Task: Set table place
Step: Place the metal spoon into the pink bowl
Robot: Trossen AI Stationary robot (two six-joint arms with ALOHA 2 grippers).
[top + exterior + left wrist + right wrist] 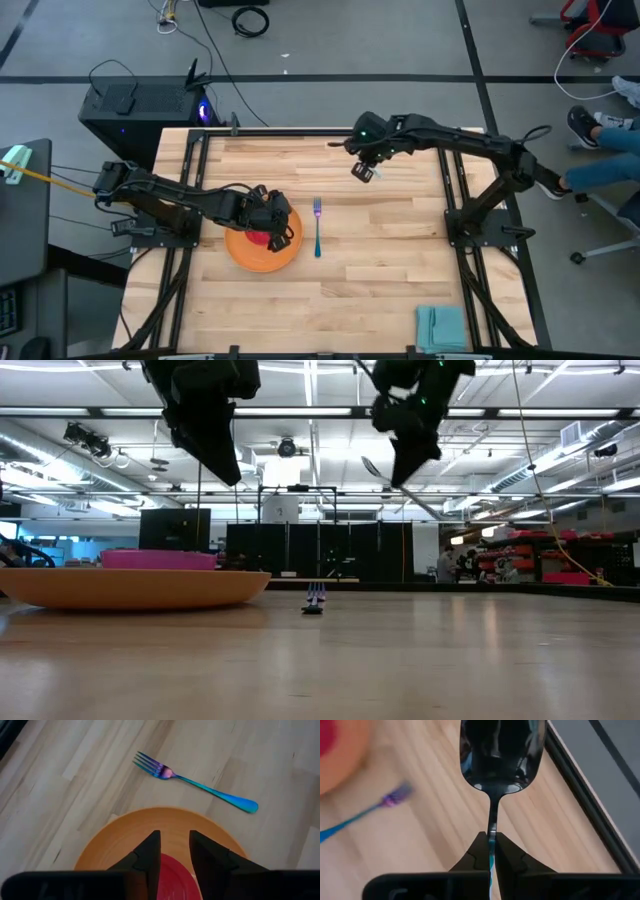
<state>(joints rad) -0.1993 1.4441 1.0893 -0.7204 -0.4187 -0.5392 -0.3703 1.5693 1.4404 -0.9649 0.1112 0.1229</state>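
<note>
The round orange plate [240,255] lies flat on the table's left half, and the pink-red bowl [261,238] stands on it. My left gripper [174,836] hangs open above the bowl [175,880], well clear of it in the low view [222,468]. The blue-handled fork [317,228] lies flat just right of the plate, tines toward the far edge. My right gripper [365,168] hovers over the far middle of the table, shut on the silver spoon [500,755]. My right gripper pinches the spoon's handle just behind the neck [492,822] between its two fingers. The handle runs back along the fingers and the bowl [500,755] sticks out ahead of them. The spoon is lifted clear of the table [372,466].
A folded teal napkin [441,328] lies at the near right corner. Black rails [452,190] run along the table's left and right sides. Bare wood stretches between the fork and the right rail and across the near middle.
</note>
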